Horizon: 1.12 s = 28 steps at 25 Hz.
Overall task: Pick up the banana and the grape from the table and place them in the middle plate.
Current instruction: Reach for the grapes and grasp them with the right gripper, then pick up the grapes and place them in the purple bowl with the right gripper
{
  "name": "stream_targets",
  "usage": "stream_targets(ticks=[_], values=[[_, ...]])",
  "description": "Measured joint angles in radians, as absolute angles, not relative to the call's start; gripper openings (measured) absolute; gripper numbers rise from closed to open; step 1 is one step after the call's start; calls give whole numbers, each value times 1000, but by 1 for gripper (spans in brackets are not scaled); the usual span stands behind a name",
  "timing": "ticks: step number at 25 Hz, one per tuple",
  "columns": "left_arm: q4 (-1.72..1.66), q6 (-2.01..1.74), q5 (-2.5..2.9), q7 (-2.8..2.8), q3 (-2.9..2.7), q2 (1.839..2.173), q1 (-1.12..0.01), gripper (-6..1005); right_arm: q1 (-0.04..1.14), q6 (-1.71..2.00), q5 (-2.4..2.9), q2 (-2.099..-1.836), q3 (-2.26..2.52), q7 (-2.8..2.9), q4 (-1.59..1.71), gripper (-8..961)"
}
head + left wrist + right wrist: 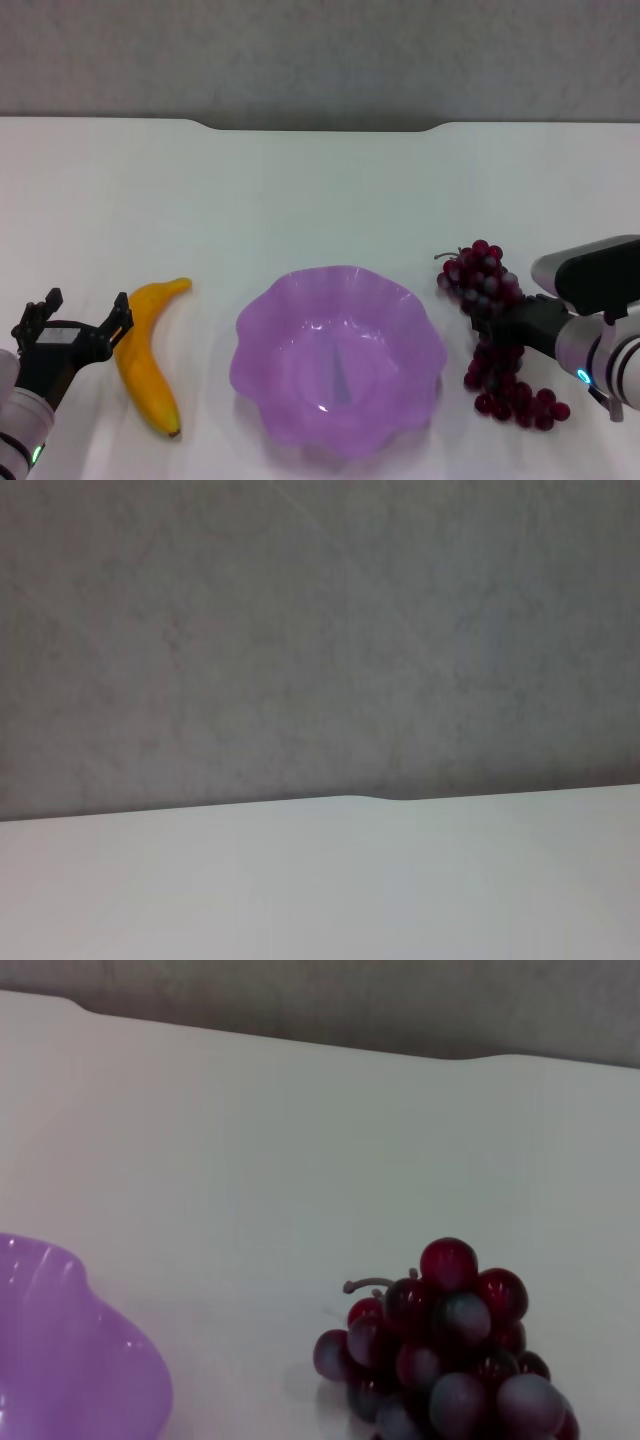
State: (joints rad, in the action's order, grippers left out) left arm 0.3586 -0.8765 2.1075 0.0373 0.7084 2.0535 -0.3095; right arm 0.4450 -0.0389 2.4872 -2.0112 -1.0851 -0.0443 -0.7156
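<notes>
The left gripper (85, 312) has its fingers spread beside the banana (147, 357); the right gripper (487, 322) has its fingers still open at the grapes (492, 330).

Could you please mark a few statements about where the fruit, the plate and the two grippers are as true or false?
1. The banana lies inside the middle plate. False: it lies on the table, on the plate's left.
2. The grape is right of the plate. True.
3. The plate holds no fruit. True.
4. The left gripper is shut on the banana. False: it is open beside it.
5. The right gripper is at the grape. True.
</notes>
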Motion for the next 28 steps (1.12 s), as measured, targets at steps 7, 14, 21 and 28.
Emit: stream_targets(ticks=[7, 14, 21, 28], values=[[359, -876, 2107, 39, 710, 2053, -307, 890, 440, -17, 2488, -2010, -1083, -45, -693, 588], [359, -878, 2105, 38, 711, 2053, -308, 891, 437, 50, 2488, -2011, -1056, -46, -667, 544], [358, -882, 2105, 36, 713, 2050, -303, 891, 423, 76, 2483, -2011, -1052, -43, -666, 504], [359, -883, 2105, 35, 714, 2052, -302, 890, 424, 77, 2482, -2011, -1051, -39, -664, 439]])
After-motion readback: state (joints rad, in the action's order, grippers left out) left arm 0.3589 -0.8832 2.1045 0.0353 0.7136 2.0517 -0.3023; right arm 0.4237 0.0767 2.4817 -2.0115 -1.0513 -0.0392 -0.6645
